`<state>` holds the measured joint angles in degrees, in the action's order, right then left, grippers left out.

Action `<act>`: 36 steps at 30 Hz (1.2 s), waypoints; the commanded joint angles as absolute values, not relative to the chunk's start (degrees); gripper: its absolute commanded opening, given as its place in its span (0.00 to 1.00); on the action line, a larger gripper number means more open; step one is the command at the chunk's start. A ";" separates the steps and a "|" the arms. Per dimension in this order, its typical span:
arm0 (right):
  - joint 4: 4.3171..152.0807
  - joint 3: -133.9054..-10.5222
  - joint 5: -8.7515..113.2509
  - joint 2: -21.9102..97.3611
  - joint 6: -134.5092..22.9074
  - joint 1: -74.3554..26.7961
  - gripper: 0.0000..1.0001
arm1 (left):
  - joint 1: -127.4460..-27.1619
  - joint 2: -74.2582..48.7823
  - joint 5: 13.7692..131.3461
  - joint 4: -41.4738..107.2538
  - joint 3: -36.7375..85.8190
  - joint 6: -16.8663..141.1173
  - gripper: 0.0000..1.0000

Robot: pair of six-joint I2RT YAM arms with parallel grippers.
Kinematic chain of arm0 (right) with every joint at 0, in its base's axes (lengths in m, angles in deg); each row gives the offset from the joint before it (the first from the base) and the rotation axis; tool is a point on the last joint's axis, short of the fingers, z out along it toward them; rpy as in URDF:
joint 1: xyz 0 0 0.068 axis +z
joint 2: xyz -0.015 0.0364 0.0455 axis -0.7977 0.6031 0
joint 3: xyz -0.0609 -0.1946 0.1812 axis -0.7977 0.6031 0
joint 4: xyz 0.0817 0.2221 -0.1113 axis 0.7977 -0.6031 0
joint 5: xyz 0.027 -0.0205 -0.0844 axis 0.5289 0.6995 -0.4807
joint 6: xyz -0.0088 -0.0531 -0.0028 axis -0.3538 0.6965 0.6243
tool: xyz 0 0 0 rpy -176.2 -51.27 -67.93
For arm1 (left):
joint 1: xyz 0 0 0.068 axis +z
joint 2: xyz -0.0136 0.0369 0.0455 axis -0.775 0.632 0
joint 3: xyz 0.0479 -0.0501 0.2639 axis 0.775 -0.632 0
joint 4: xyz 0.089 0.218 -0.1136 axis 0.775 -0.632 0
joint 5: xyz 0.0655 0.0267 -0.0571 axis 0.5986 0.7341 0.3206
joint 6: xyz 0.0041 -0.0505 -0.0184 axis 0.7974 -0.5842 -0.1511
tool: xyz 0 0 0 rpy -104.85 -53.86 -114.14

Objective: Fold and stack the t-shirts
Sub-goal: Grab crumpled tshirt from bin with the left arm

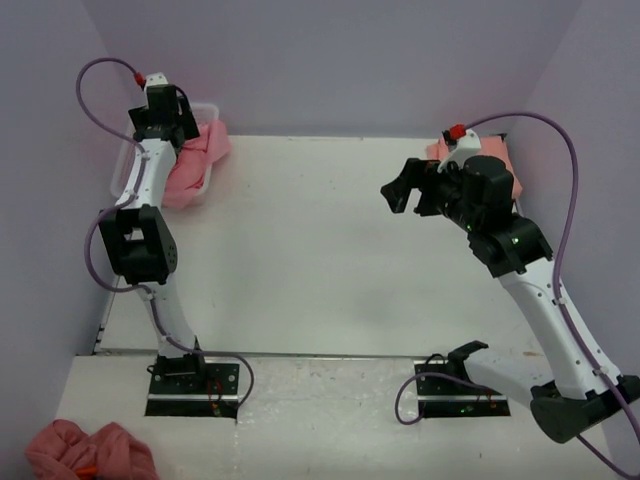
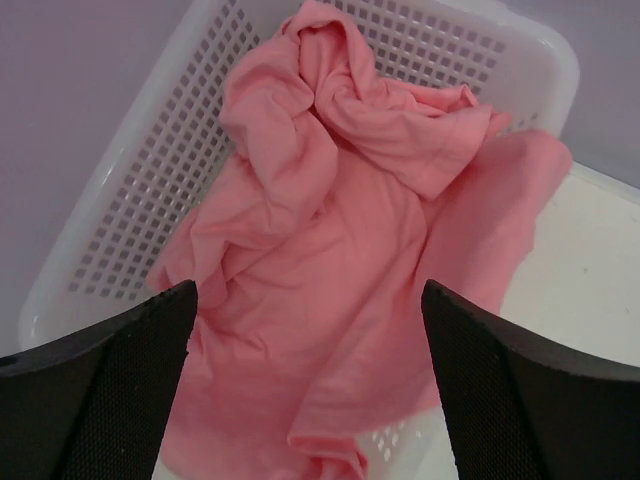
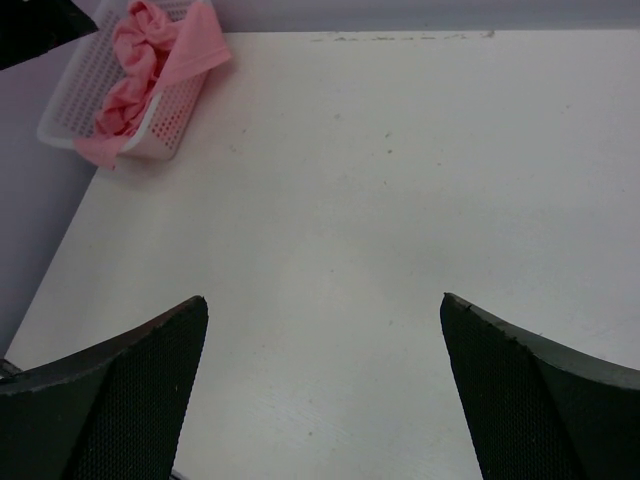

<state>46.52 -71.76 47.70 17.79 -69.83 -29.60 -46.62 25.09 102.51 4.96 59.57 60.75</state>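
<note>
At far left, your left pincer (image 2: 310, 300) hangs wide open directly over the rose-pink t-shirt (image 2: 340, 260). The shirt lies crumpled in the white basket (image 2: 120, 210), one edge spilling over the rim. You look to be at a later pick, so the next move is to drop onto a raised fold and close. The desk (image 3: 400, 200) offers room to spread it. Your right pincer (image 3: 325, 310) is spread open too, above the desk, holding nothing. Only the top view shows what seems to be the salmon t-shirt (image 1: 502, 150), half hidden behind the right arm.
</note>
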 commanded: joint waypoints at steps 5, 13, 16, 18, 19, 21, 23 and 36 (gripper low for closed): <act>45.31 -69.62 50.14 13.78 -71.49 -27.42 0.99 | -41.14 37.18 96.05 16.00 66.19 64.74 0.93; 45.13 -67.42 51.72 12.89 -71.75 -25.40 0.99 | -39.91 50.01 98.57 14.71 78.64 69.30 0.96; 45.04 -66.98 52.87 12.98 -72.28 -23.73 0.99 | -39.64 53.70 97.52 14.97 82.27 70.89 0.98; 44.87 -66.81 52.96 12.89 -72.28 -23.29 0.99 | -39.55 54.67 97.52 14.27 83.77 70.80 0.98; 44.78 -66.89 52.87 12.89 -72.10 -22.85 0.99 | -39.64 54.85 97.34 14.78 83.51 70.72 0.98; 44.61 -66.89 52.70 12.81 -71.84 -22.50 0.99 | -39.56 55.47 97.69 15.31 82.80 70.37 0.98; 44.52 -66.98 52.52 12.54 -71.58 -22.41 0.99 | -39.64 56.70 98.83 14.97 83.15 70.37 0.98; 44.69 -66.81 52.96 8.24 -70.78 -22.32 0.99 | -40.52 58.02 103.23 14.36 81.57 72.04 0.97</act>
<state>44.03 -66.93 51.70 8.30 -71.25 -22.58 -40.11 58.18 100.74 13.29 81.05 70.57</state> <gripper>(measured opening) 0.987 0.972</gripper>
